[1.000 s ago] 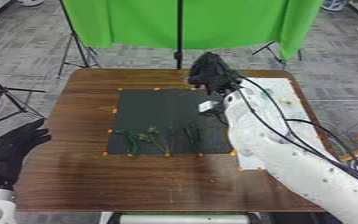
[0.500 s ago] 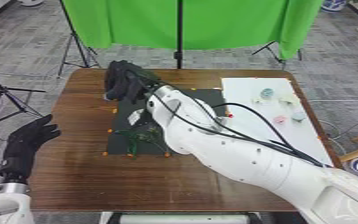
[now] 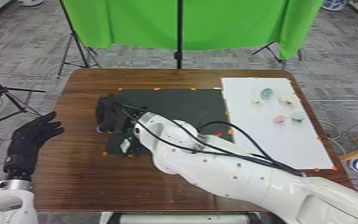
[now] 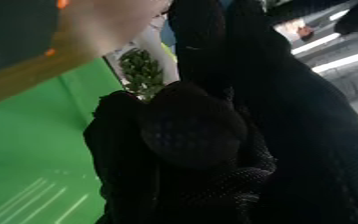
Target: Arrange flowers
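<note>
My right hand (image 3: pixel 111 116) is over the left edge of the dark mat (image 3: pixel 186 104). Its wrist and forearm cover the mat's lower part and hide the green stems there. In the right wrist view the right hand (image 4: pixel 193 125) has curled fingers, with the thumb lying in front of them; nothing is visible in its grasp. My left hand (image 3: pixel 33 140) is off the table's left side, fingers relaxed and empty. Small flower heads lie on the white sheet (image 3: pixel 291 150): a teal one (image 3: pixel 267 93), a pink one (image 3: pixel 278 119), a pale blue-green one (image 3: pixel 298 116) and pale ones (image 3: pixel 286 100).
The brown table (image 3: pixel 95 185) has orange marks around the mat and sheet. My right forearm crosses from the lower right over the table. A green curtain (image 3: pixel 184 30) and black stands are behind it. Leafy greenery (image 4: pixel 141 72) appears beyond the right hand.
The right arm has swung left across the mat from beside the white sheet, uncovering the flower heads; its hand then came nearer along the mat's left edge. My left hand has shifted slightly right.
</note>
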